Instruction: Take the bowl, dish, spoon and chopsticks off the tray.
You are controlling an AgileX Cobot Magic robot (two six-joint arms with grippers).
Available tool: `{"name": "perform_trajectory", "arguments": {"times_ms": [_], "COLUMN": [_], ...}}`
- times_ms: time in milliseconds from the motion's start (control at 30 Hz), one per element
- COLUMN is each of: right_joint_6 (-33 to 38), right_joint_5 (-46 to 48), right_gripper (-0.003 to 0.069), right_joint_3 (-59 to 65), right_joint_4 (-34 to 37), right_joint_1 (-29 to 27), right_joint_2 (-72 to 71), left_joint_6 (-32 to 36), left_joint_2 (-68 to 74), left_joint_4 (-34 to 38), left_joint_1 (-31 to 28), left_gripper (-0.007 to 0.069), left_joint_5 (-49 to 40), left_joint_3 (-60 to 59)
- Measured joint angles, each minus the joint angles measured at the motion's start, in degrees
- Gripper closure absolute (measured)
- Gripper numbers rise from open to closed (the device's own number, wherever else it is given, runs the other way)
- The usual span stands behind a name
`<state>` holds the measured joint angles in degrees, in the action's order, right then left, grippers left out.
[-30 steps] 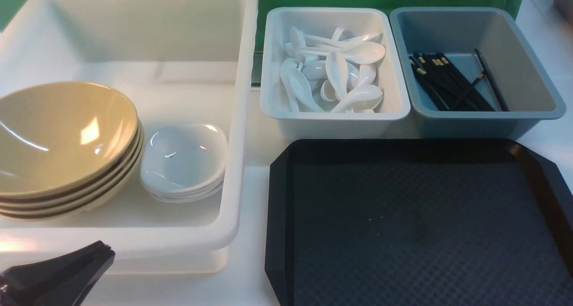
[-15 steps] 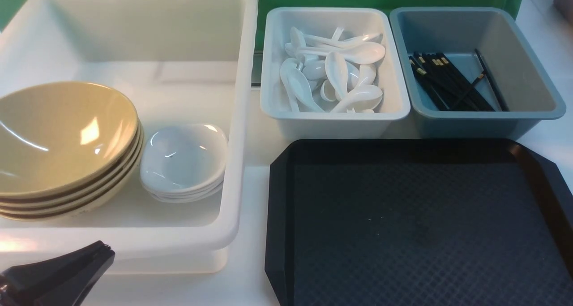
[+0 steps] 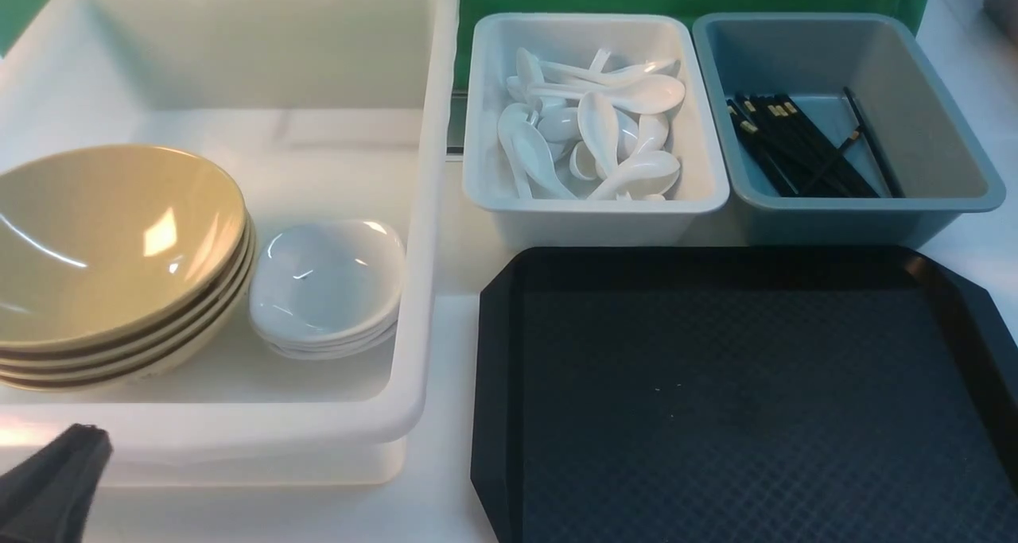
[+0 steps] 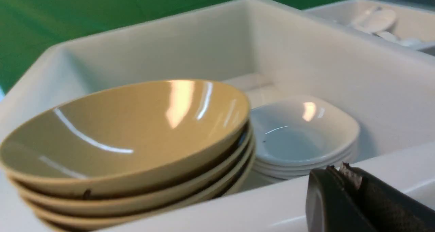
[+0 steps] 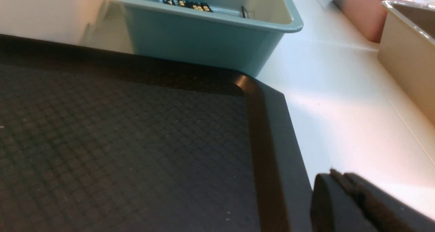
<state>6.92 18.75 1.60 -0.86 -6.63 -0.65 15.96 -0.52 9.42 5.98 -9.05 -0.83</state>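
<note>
The black tray [image 3: 740,400] lies at the front right with nothing on it; its corner shows in the right wrist view [image 5: 265,99]. Tan bowls [image 3: 111,249] are stacked in the big white tub [image 3: 429,233], with white dishes [image 3: 326,285] stacked beside them; both stacks show in the left wrist view, bowls [image 4: 125,137] and dishes [image 4: 302,133]. White spoons [image 3: 596,126] fill the small white tub. Black chopsticks [image 3: 795,141] lie in the grey-blue bin [image 3: 843,209]. My left gripper [image 3: 79,436] is shut and empty in front of the big tub [image 4: 336,169]. My right gripper [image 5: 334,174] is shut and empty by the tray's right rim.
The small white tub [image 3: 596,209] and the grey-blue bin stand side by side behind the tray. A tan container [image 5: 407,55] and a pinkish one [image 5: 353,11] stand to the right on the white table [image 5: 340,89]. A green backdrop is behind.
My left gripper has drawn back toward the lower left corner of the front view. Nothing else has moved.
</note>
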Motion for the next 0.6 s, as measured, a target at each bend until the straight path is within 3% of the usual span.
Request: {"name": "perform_trajectory", "arguments": {"times_ms": [167, 233, 600], "right_joint_6": [-0.1, -0.1, -0.2], "right_joint_5": [0.0, 0.0, 0.0], "right_gripper": [0.0614, 0.061, 0.0601], "right_joint_3": [0.0, 0.0, 0.0], "right_joint_4": [0.0, 0.0, 0.0], "right_joint_1": [0.0, 0.0, 0.0], "right_joint_2": [0.0, 0.0, 0.0], "left_joint_6": [-6.9, -10.1, -12.0], "left_joint_2": [-0.1, -0.2, -0.2], "left_joint_4": [-2.0, -2.5, -2.7], "left_joint_1": [-4.1, -4.3, -6.5], "left_gripper": [0.0639, 0.0639, 0.0639], "left_joint_5": [-3.5, -9.0, -9.5], "left_joint_3": [-0.6, -0.6, -0.5]}}
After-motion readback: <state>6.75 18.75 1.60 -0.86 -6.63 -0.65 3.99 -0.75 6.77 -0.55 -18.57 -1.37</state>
